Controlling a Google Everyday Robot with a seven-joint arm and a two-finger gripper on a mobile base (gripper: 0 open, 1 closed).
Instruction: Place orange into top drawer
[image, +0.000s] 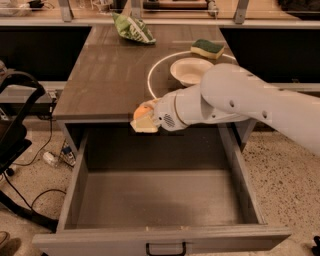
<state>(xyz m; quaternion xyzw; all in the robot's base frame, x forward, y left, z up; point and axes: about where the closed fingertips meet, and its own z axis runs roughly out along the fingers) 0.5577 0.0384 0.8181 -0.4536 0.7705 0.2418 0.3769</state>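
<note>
Gripper clasping the orange at the near edge of the table, above the open top drawer.

The gripper's pale fingers are closed on the orange, which shows only as a small patch at their top. Both hang right at the table's near edge, just over the far end of the drawer, left of its middle. The white arm reaches in from the right, crossing above the drawer's far right corner. The drawer is pulled well out toward the near side, with its grey floor visible from left wall to right wall and its front panel with the black handle nearest. On the table the white bowl sits just beyond the arm, a sponge lies farther off to the right, and a green bag lies near the far edge.
</note>
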